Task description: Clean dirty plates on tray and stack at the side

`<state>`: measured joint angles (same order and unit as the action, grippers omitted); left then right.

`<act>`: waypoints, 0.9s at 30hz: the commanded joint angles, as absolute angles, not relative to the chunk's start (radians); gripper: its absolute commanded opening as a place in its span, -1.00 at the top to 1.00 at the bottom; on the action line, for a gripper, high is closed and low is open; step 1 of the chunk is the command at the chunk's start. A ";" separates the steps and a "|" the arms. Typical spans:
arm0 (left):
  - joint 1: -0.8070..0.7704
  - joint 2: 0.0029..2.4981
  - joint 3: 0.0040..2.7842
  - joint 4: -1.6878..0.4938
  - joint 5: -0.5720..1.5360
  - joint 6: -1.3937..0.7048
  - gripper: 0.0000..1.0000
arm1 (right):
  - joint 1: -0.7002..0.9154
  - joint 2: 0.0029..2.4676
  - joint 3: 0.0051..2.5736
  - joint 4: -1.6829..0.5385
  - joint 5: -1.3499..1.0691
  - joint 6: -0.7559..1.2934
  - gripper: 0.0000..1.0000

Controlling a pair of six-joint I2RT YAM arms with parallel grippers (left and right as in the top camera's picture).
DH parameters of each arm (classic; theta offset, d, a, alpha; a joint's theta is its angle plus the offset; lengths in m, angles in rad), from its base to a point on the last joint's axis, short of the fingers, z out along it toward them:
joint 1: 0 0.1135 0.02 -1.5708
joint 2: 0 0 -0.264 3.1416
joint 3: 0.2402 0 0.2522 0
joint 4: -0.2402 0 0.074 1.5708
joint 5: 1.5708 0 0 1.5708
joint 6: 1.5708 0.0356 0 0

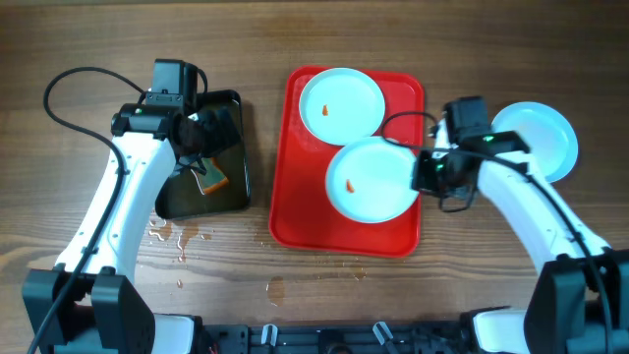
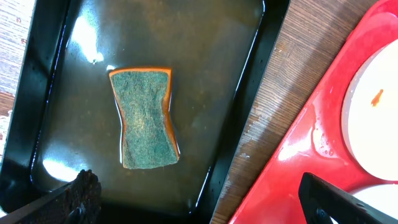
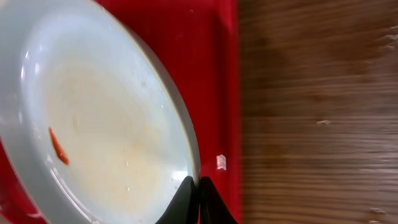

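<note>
From above we see part of the table [image 1: 472, 295]. The red tray [image 1: 295, 216] sits in the middle of the frame with two plates on it. The upper plate [image 1: 341, 103] has a tiny orange spot. The lower plate [image 1: 371, 179] meets its bottom edge and has an orange smear near its middle. A third plate [image 1: 536, 141] lies off the tray on the table, at the right of the frame, partly under the right arm.

The right gripper [image 1: 425, 172] is at the right edge of the lower plate. Only the right wrist view shows how it holds on: its two dark fingers [image 3: 214, 208] are almost together, pinching the plate's rim. That view cuts the plate off at the left and top. We cannot tell if the plate is lifted off the tray.

From above, the left arm covers part of the sponge. The left wrist view shows it whole. The green and orange sponge [image 2: 145, 118] lies flat in the wet black tray [image 2: 217, 56]. The left gripper [image 2: 198, 190] is spread wide above it and holds nothing. Only its fingertips show, at the bottom of that frame.

Small wet spots [image 1: 167, 234] sit on the table in the lower left of the top view.
</note>
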<state>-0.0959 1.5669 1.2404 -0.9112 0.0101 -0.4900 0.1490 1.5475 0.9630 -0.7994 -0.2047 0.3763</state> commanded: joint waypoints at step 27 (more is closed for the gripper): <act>-0.093 1.567 1.238 -0.991 0.137 -0.478 -1.00 | 0.242 1.607 0.743 -0.356 -0.120 0.372 0.92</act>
<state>-0.0959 1.5669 1.2404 -0.9668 0.0902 -0.4904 0.2382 1.5871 0.7170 -0.3580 -0.2302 0.3550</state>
